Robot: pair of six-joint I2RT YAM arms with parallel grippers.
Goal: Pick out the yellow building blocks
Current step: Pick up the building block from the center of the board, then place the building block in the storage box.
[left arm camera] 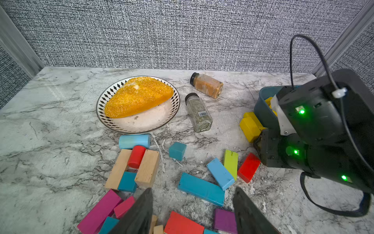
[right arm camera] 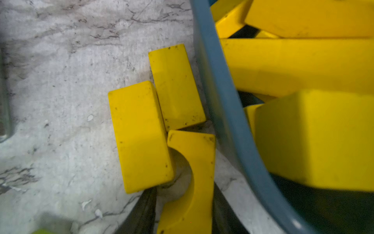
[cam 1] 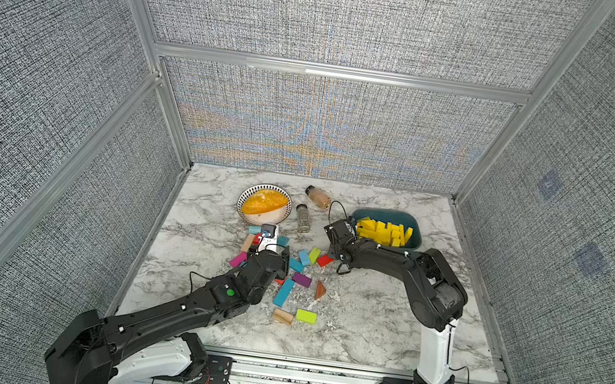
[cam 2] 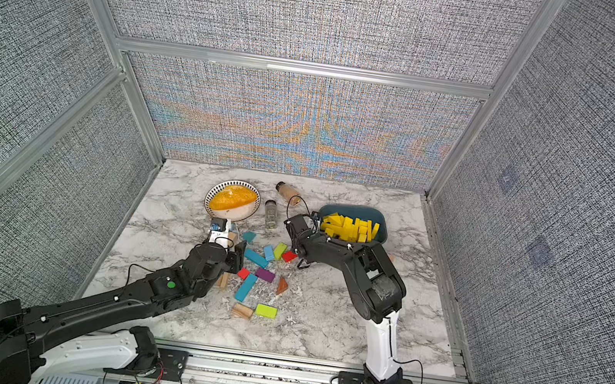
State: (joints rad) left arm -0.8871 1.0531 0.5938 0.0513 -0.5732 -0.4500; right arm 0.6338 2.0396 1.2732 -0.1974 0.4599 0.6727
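Three yellow blocks lie on the counter (right arm camera: pixel 50 85) just outside the blue bin (right arm camera: pixel 226 113): two bars (right arm camera: pixel 141 135) side by side, long axes running roughly along the bin's wall, and an arch (right arm camera: pixel 194 182) whose hollow faces the outer bar. The right claw (right arm camera: pixel 182 212) has a finger on each side of the arch, grasping it. The other yellow blocks (cam 1: pixel 383 231) are piled in the bin. The left claw (left arm camera: pixel 192 210) hangs released, empty, over the mixed-colour blocks.

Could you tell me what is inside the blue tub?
The blue tub holds a heap of yellow building blocks, mostly bars lying across one another. The pile covers part of its floor, so anything underneath cannot be seen.
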